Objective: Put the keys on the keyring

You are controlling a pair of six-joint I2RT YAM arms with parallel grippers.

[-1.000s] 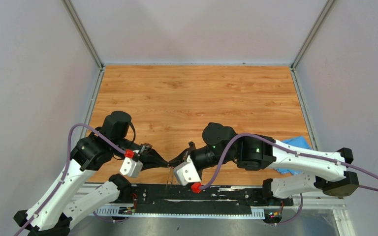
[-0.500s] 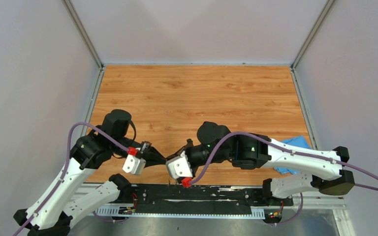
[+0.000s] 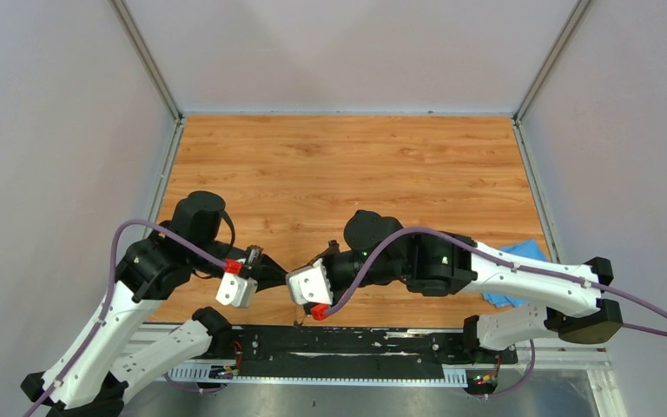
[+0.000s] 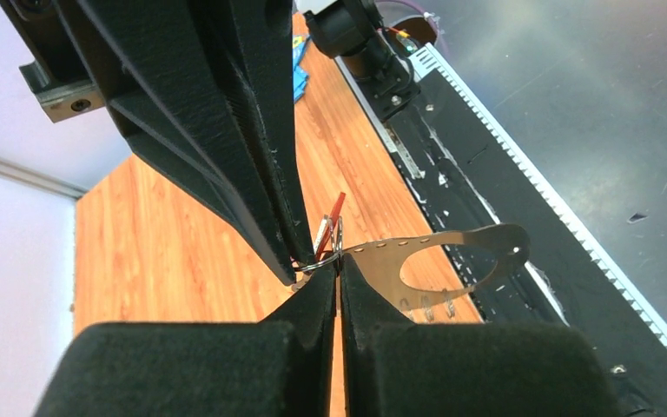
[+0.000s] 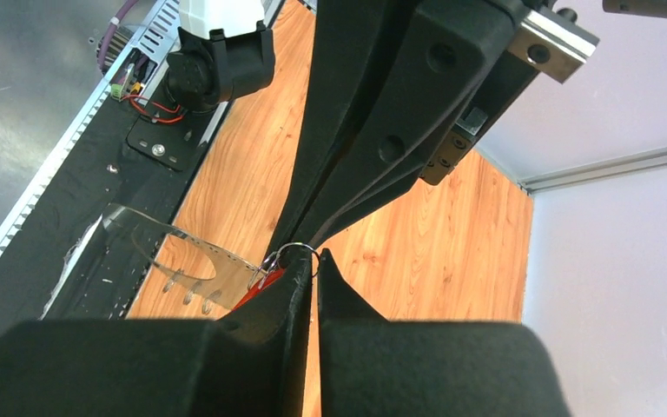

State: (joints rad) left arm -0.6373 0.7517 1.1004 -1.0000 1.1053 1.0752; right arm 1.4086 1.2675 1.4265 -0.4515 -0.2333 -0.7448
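Observation:
Both grippers meet tip to tip high over the front edge of the table. My left gripper (image 4: 339, 265) (image 3: 280, 280) is shut on the edge of the keyring (image 4: 460, 261), a flat clear plastic loop sticking out to its right. A small wire loop (image 4: 317, 262) with the red key (image 4: 335, 219) hangs at the same spot. My right gripper (image 5: 314, 259) (image 3: 295, 271) is all but shut, with the thin wire loop (image 5: 295, 251) pinched at its tips. The red key head (image 5: 260, 294) and the keyring (image 5: 182, 256) show to its left.
A blue cloth (image 3: 514, 268) lies at the right edge of the wooden table (image 3: 356, 165). The black base rail (image 3: 356, 343) runs along the near edge below the grippers. Grey walls close the table on three sides.
The right arm has swung left and brought its wrist closer to the left gripper. The left arm has drawn back slightly to the left. Both stay shut at the meeting point.

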